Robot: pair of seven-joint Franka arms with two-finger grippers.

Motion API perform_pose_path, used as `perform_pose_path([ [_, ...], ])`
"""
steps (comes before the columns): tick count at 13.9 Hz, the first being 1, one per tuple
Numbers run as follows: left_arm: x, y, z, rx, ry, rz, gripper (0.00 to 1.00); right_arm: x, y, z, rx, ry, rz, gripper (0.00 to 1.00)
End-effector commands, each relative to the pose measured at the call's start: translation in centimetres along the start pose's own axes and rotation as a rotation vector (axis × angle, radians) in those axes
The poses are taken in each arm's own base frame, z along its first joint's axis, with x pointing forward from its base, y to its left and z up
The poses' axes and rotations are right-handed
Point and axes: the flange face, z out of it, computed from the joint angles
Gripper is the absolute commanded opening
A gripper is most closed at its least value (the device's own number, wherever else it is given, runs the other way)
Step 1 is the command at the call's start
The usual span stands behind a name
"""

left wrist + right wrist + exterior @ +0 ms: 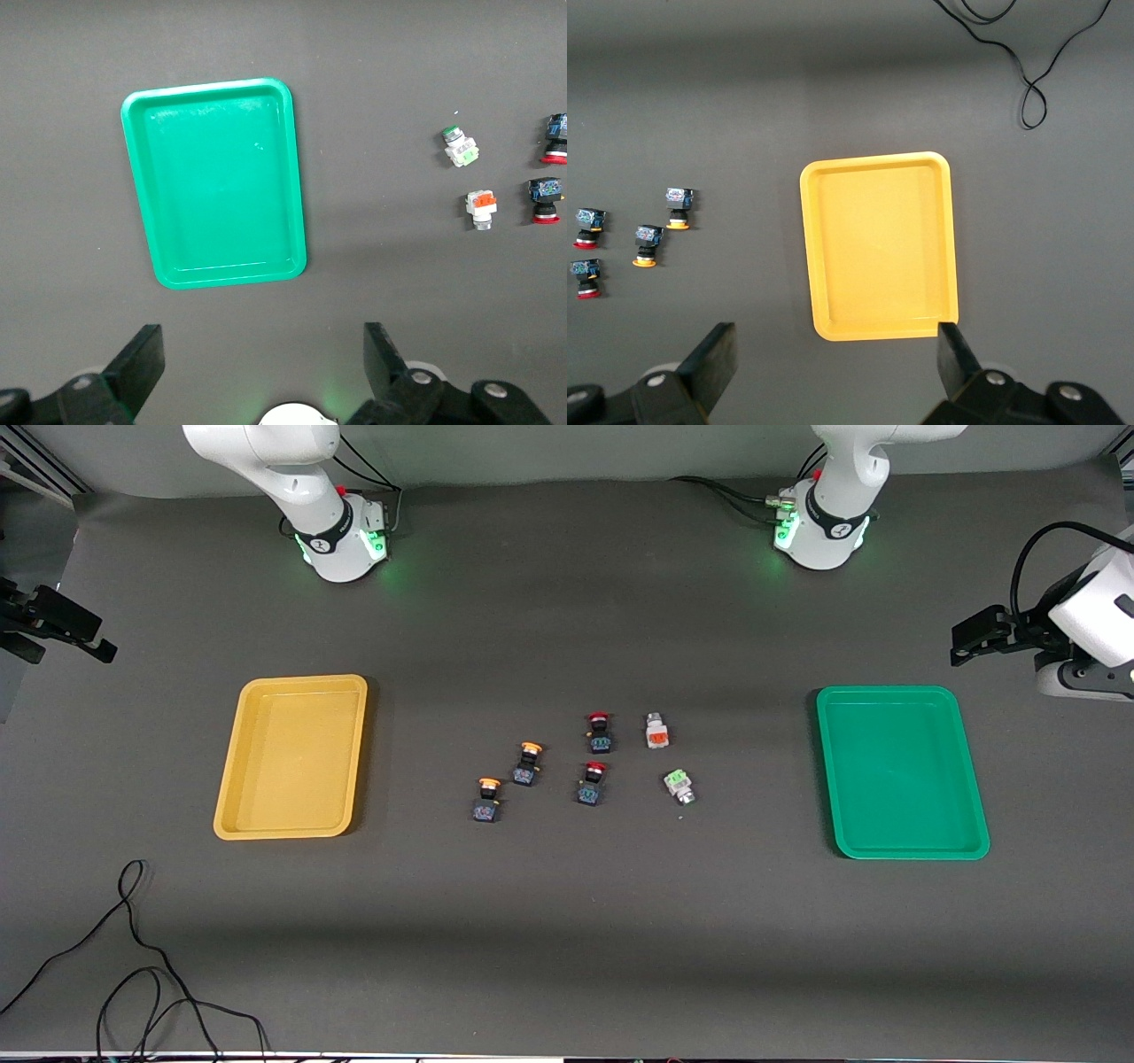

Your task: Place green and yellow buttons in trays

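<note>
A mustard yellow tray (292, 757) lies toward the right arm's end of the table and a green tray (899, 771) toward the left arm's end. Between them stand two yellow-capped buttons (527, 763) (486, 800), a white button with an orange block (656, 731) and a white button with a light-green block (679, 786). My left gripper (263, 354) hangs high and open between its base and the green tray (217, 181), holding nothing. My right gripper (837, 354) hangs high and open by the yellow tray's (879, 243) rim, holding nothing. Both hands show at the front view's side edges (966, 638) (75, 633).
Two red-capped black switches (600, 732) (592, 783) stand among the buttons. A loose black cable (133, 957) curls on the mat nearer the front camera than the yellow tray. The arm bases (341, 540) (819, 527) stand along the table's edge farthest from the front camera.
</note>
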Motion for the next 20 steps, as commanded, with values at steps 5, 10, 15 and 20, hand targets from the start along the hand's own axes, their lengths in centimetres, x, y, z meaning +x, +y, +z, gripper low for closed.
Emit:
perform_pose_path([
  [5, 0.5, 3.8, 1.6, -0.005, 0.015, -0.022, 1.00, 0.7, -1.0, 1.7, -0.011, -0.047, -0.025, 1.00],
  [10, 0.3, 14.4, 5.6, 0.004, 0.039, -0.115, 1.00, 0.7, -1.3, 3.6, -0.035, -0.104, -0.048, 1.00],
  [15, -2.1, 26.8, 8.9, -0.018, 0.112, -0.248, 1.00, 1.4, -1.2, 4.9, -0.034, -0.125, -0.070, 1.00],
  [20, -3.5, 34.3, 14.0, 0.009, 0.112, -0.220, 1.00, 1.3, -1.5, 5.0, -0.031, -0.128, -0.073, 1.00],
])
